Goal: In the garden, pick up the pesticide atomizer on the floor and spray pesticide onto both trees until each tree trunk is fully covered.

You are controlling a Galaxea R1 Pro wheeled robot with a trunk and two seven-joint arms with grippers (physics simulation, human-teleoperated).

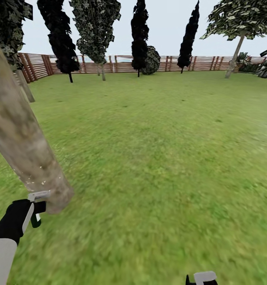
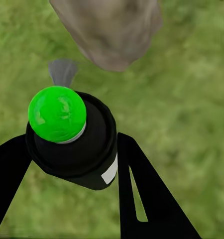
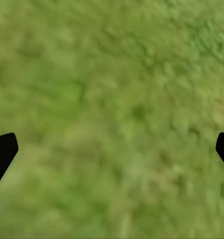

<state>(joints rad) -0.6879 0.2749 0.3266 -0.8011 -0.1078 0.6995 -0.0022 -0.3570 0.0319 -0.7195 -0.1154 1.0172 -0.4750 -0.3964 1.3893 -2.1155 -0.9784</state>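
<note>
The left claw is clamped on the pesticide atomizer, a small dark bottle with a white label. Its round top looks bright green here. A black finger sits on each side of the bottle and grips it tight. A little grey fan comes out of the front of the bottle and points at the tree trunk. The trunk is just ahead of the bottle, very near, and looks not to be touching it. In the head view the left claw is low down beside the foot of that thick beige-grey tree trunk, which stands up tall and leans a bit in the picture. A few tiny white dots show on the bark near the bottom. Most of the bark higher up looks bare, so I think the bottle needs to go up along the trunk next. The left arm is the one close to this tree. The right claw hangs over the grass with its fingers wide apart and nothing in it. A brown fence runs far behind.
</note>
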